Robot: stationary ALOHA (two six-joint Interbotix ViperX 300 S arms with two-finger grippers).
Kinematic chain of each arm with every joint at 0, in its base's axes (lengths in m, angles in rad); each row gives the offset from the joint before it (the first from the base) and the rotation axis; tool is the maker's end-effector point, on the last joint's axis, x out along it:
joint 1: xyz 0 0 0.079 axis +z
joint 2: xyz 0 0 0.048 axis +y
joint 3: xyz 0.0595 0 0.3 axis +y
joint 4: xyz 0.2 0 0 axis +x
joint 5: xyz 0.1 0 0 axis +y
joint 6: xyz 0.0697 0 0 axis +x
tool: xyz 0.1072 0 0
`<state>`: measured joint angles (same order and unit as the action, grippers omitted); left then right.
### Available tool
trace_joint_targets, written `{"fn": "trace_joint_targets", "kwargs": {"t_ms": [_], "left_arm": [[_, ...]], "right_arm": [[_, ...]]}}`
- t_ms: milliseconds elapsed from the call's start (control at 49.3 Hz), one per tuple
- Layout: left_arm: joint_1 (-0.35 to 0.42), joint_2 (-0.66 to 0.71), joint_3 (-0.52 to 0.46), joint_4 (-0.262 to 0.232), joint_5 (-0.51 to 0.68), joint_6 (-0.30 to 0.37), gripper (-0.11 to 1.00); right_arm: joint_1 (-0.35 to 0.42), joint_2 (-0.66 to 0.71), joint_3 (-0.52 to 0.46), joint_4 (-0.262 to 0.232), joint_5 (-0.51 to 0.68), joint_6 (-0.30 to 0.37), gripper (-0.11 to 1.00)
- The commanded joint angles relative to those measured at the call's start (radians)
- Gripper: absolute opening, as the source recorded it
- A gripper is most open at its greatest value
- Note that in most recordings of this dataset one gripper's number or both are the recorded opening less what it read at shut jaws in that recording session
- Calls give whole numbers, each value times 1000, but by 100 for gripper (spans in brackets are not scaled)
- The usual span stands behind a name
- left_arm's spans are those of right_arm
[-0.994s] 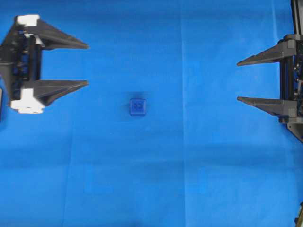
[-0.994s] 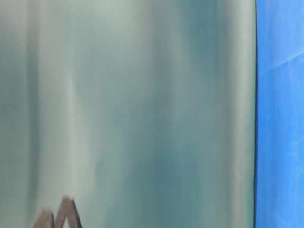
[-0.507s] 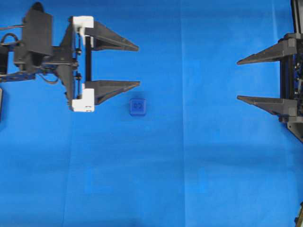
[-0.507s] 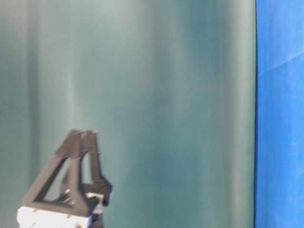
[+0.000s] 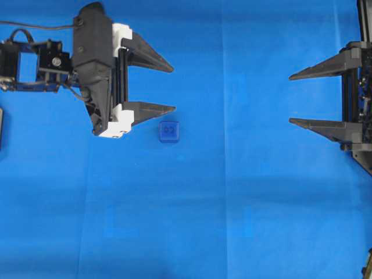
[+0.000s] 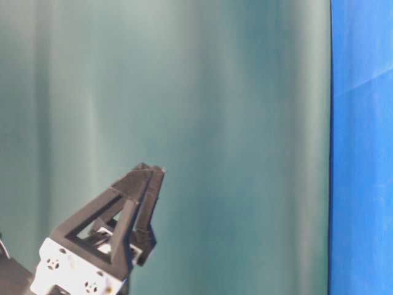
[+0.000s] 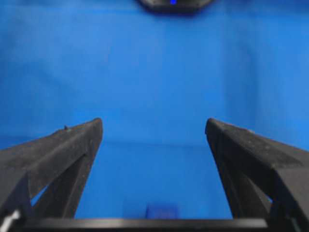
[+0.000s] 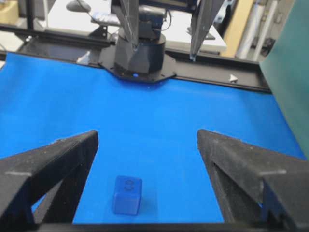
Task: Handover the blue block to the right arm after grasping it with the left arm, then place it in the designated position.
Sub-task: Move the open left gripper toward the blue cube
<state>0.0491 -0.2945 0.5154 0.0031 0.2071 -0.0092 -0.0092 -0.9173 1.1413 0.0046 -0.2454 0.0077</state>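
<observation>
Moved: left arm (image 5: 96, 70) has advanced toward blue block (image 5: 169, 132) | fingers (image 5: 152, 108) spread, empty | right arm (image 5: 351, 102) fingers spread, waiting | grasp, handover, placement all remain

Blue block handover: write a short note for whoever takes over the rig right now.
Left hand: open, empty, up off the cloth, just left of the blue block in the overhead view.
Right hand: open, empty, at the right edge.
The block sits alone mid-cloth, untouched.
Done: nothing grasped yet.
Left: left-hand grasp, handover to the right hand, placement.
</observation>
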Motion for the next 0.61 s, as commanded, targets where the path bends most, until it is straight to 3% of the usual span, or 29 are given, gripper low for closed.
{"fn": "trace_joint_targets", "kwargs": {"t_ms": [0,385,588], "left_arm": [[-3,-2,-83,0,120,0,92],[-15,107,-316,2,525,3,92],[-15,141,-367,2,594,6,92]], "right_arm": [[-2,9,-31,3,-11,0,97],[-2,9,-41,3,-6,0,97],[-2,11,-43,3,-6,0,97]]}}
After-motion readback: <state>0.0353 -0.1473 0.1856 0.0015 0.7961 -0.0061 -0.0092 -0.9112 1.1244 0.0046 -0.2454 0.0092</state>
